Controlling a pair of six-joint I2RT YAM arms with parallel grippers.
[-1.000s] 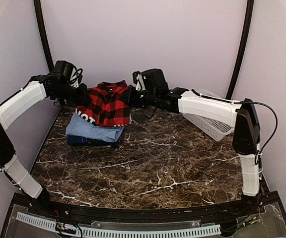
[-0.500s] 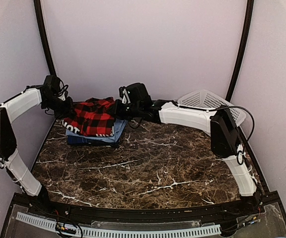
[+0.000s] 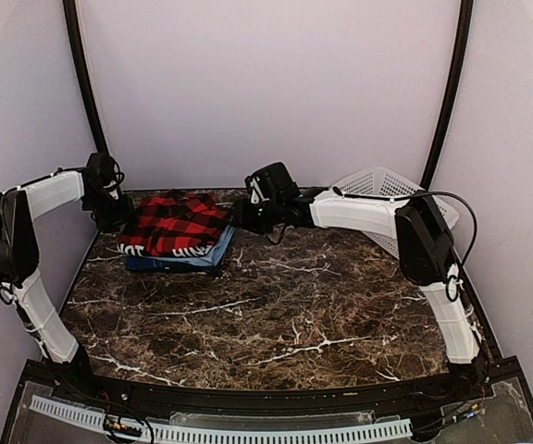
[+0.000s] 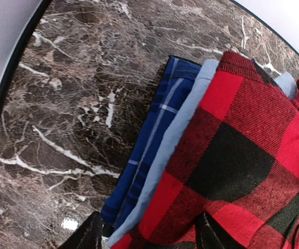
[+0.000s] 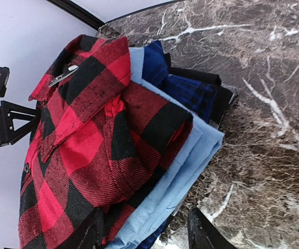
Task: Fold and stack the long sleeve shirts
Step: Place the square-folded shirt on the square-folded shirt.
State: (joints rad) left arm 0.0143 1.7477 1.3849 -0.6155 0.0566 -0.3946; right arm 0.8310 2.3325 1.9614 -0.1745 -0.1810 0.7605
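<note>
**Flannel on top of the stack, a spread claw at each side**

At the upper left of the overhead view, our left claw (image 3: 116,214) sits at the stack's left edge with its fingers apart, pinching nothing. The flannel (image 3: 176,225) lies folded on the light blue shirt (image 3: 222,246), which lies on the dark blue shirt (image 3: 155,264), all at the upper left of the surface (image 3: 294,296). In the right wrist view the flannel looks a little rumpled, with its collar uppermost. Just right of the stack our right claw (image 3: 248,215) is likewise spread and empty, and the basket (image 3: 378,185) stands at the upper right. We judge the step in hand is adjusting the flannel. Afterwards we should raise both claws straight off the cloth before pulling back, so no finger snags a fold or skews the layers.
</note>
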